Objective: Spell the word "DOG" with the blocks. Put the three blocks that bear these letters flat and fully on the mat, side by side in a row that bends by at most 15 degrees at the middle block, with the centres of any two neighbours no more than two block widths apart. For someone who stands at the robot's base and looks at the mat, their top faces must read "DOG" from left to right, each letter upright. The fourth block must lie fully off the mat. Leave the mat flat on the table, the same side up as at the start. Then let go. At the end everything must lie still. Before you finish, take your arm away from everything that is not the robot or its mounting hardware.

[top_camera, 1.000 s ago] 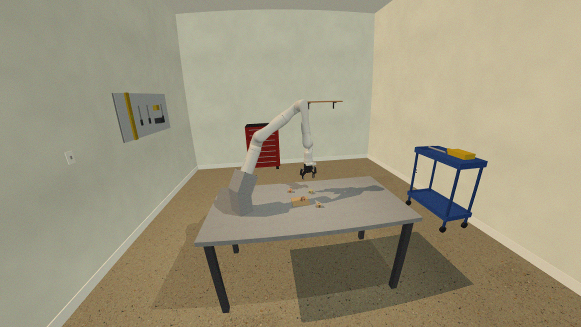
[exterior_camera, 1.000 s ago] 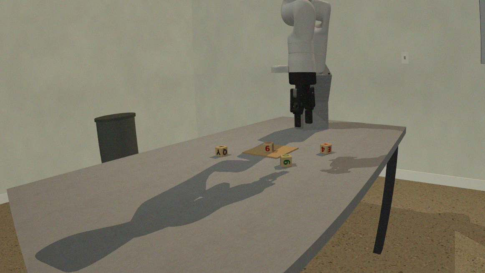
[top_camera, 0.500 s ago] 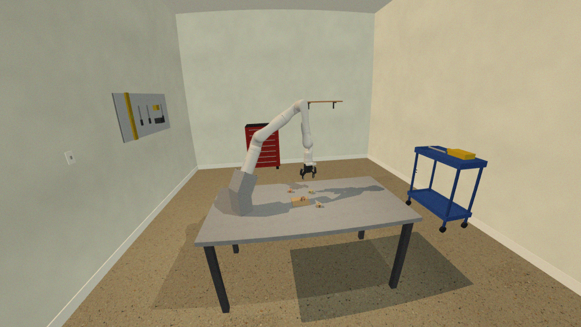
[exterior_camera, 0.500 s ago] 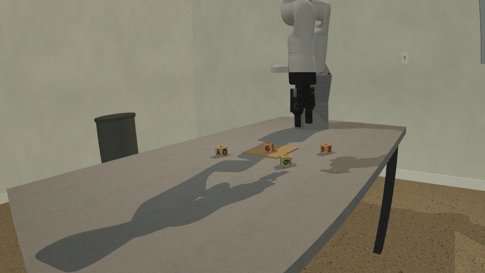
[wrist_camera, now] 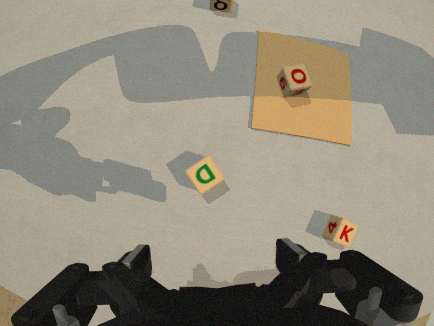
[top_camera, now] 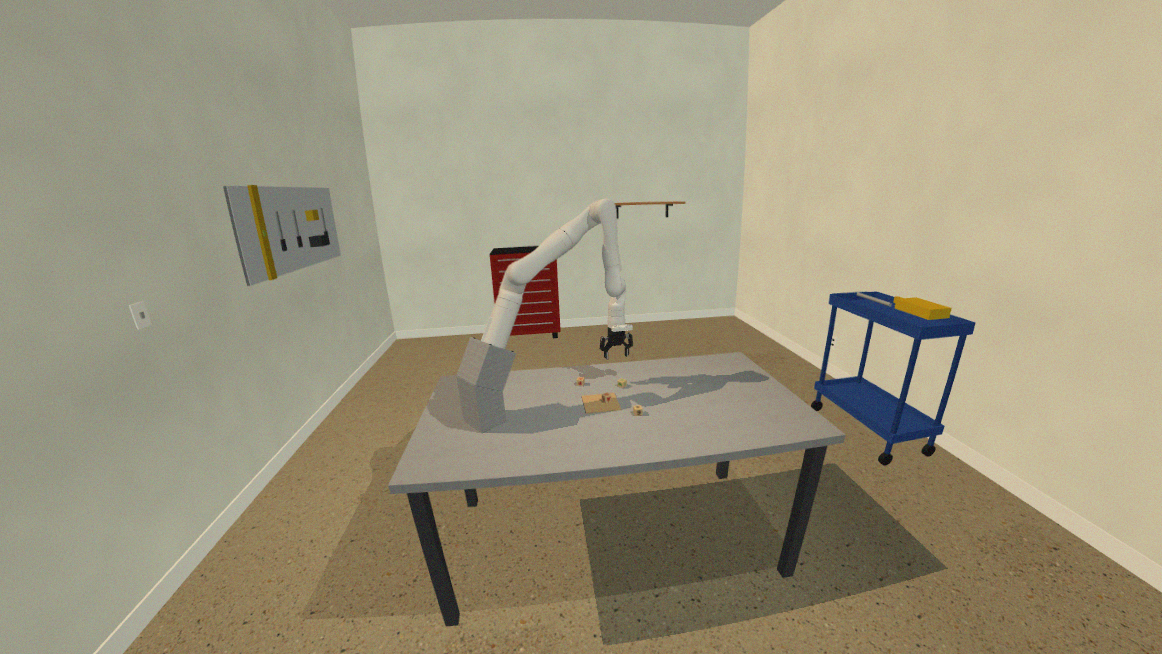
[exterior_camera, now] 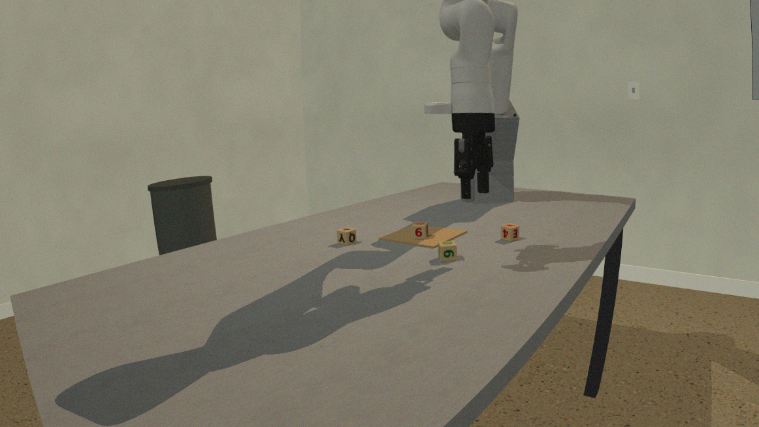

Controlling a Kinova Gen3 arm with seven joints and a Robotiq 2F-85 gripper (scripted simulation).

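So the black two-finger gripper [top_camera: 616, 354] [exterior_camera: 474, 193] [wrist_camera: 213, 257] is wide open with nothing in it, hanging above the grey table [top_camera: 691, 438] [exterior_camera: 318, 392] [wrist_camera: 125, 225] on its white arm [top_camera: 561, 240] [exterior_camera: 471, 79]. Only one block is on the flat tan square mat [top_camera: 593, 405] [exterior_camera: 451, 233] [wrist_camera: 320, 125]: the pale wooden cube with red markings [top_camera: 606, 397] [exterior_camera: 419, 230] [wrist_camera: 297, 79], O on top, sitting inside the edges and taking up some of the row space. The wooden cube with green markings [top_camera: 622, 382] [exterior_camera: 447, 251] [wrist_camera: 205, 174] is off the mat, D up and turned at an angle. Another wooden cube with red markings [top_camera: 579, 380] [exterior_camera: 509, 232] [wrist_camera: 341, 230] shows K on top, also off the mat. The black-lettered wooden cube [top_camera: 638, 410] [exterior_camera: 346, 236] [wrist_camera: 220, 5] is off it too, on the opposite side from the K one; can't read its top, and the wrist view cuts it off. Around the room there's a blue metal cart [top_camera: 943, 327] carrying a yellow box [top_camera: 922, 307], a red drawer cabinet [top_camera: 540, 308] behind the table, and a dark round bin [exterior_camera: 183, 217] beyond the far edge in the exterior view.

No visible shift of arm [top_camera: 540, 254] [exterior_camera: 471, 63], hand [top_camera: 617, 355] [exterior_camera: 474, 194] [wrist_camera: 213, 257], mat [top_camera: 595, 407] [exterior_camera: 398, 237] [wrist_camera: 320, 122] or any block [top_camera: 622, 382] [exterior_camera: 447, 251] [wrist_camera: 205, 174] between the earlier pictures and now
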